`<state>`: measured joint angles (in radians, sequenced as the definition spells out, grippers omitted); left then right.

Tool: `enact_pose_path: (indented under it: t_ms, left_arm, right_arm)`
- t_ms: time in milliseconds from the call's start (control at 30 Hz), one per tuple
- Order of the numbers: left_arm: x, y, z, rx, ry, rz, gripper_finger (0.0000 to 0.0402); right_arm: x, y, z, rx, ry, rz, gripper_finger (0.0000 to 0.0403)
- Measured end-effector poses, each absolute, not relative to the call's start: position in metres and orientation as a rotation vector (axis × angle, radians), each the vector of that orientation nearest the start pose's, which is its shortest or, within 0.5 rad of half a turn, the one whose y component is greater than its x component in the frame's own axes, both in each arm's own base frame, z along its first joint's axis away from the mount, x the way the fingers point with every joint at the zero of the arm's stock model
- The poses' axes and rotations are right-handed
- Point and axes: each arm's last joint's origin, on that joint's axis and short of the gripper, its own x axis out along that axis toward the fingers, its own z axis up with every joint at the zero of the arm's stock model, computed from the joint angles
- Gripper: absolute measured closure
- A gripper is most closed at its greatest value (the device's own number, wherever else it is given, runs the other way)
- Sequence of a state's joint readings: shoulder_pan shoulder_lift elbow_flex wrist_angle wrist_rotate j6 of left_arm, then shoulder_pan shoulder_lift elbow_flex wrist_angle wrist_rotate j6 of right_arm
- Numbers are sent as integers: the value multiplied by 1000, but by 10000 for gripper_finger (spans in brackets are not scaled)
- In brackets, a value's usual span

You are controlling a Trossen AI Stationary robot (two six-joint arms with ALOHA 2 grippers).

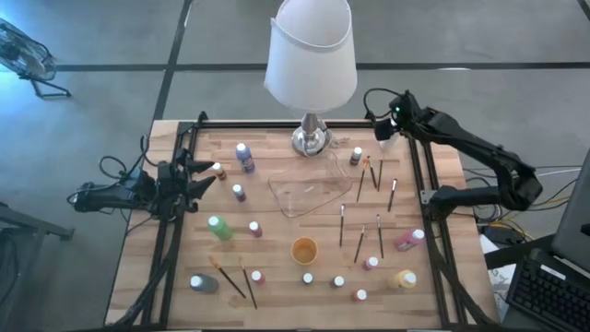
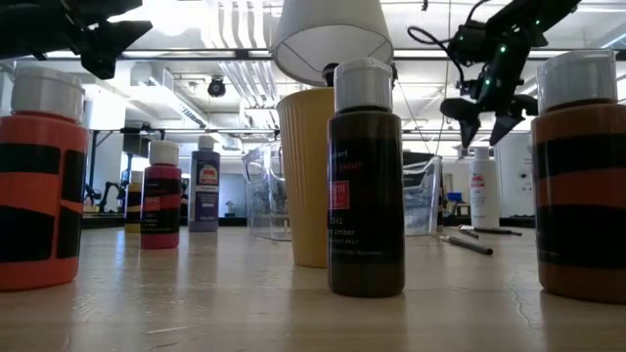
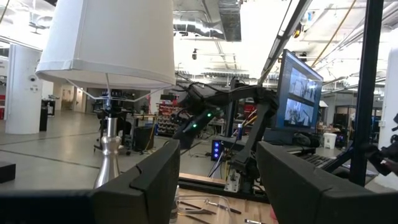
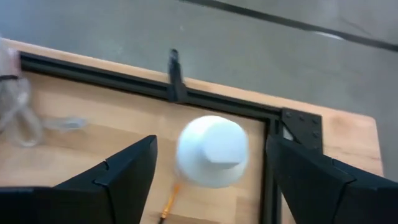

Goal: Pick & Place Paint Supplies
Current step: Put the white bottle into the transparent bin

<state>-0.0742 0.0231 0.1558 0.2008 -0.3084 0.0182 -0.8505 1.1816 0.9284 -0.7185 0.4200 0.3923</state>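
Right gripper [image 4: 211, 171] hung with fingers spread wide, nothing between them, directly above a white-capped paint bottle [image 4: 211, 149] standing upright by the table's far right corner. Reached there on an arm bent in from the right edge. Brushes [image 1: 379, 173] lay just beside that bottle. Left gripper [image 1: 205, 175] waited open at the left edge.
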Motion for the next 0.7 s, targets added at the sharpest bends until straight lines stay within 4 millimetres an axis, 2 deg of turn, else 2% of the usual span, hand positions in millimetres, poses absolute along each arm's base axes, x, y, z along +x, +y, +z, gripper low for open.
enact_pose_path:
  t_ms: [500, 700]
  left_arm:
    - [81, 3, 233, -46, -326, 235, 183]
    - [82, 3, 233, -46, -326, 235, 183]
  right_arm:
    - [140, -189, 255, 554, 811, -1387, 88]
    - [139, -189, 255, 552, 814, -1385, 114]
